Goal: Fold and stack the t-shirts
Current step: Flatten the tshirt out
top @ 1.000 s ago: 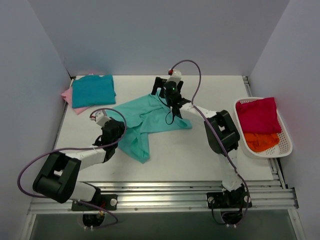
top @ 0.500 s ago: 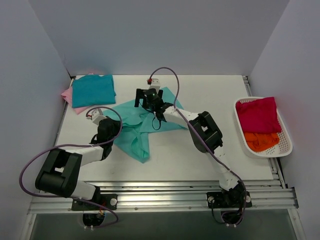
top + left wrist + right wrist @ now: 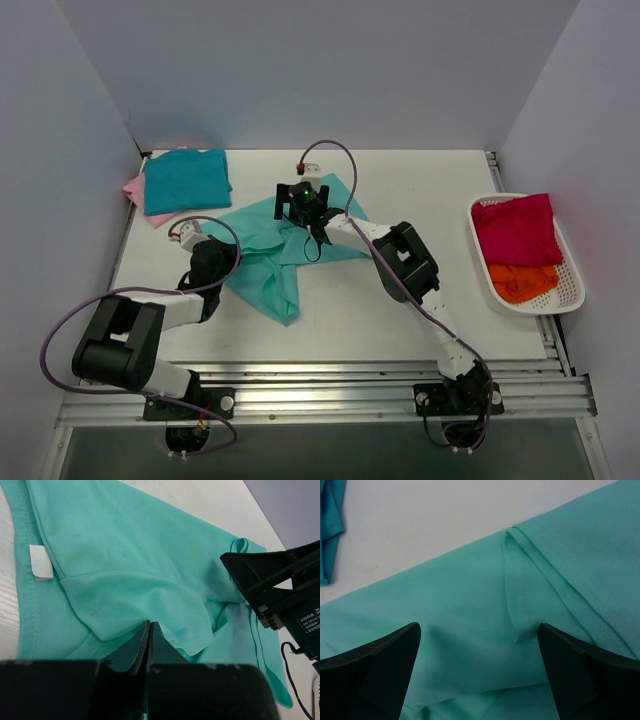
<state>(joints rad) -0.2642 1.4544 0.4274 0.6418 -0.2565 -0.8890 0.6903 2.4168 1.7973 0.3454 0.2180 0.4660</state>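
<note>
The mint-green soft cloth t-shirt [image 3: 285, 250] lies crumpled in the middle of the white desk [image 3: 350, 320], creased, with one sleeve folded over. The left gripper [image 3: 205, 250] has its jaws pinched on a folded hem at the shirt's left edge. The right gripper [image 3: 303, 205] hovers over the far part, jaws wide. A folded teal t-shirt [image 3: 187, 180] lies on a pink t-shirt [image 3: 135, 190] at the far left corner. A crimson t-shirt [image 3: 515, 228] and an orange t-shirt [image 3: 522, 282] fill a white slotted plastic basket [image 3: 575, 290] on the right. Only the left wrist view shows the white neck label [image 3: 40, 562].
</note>
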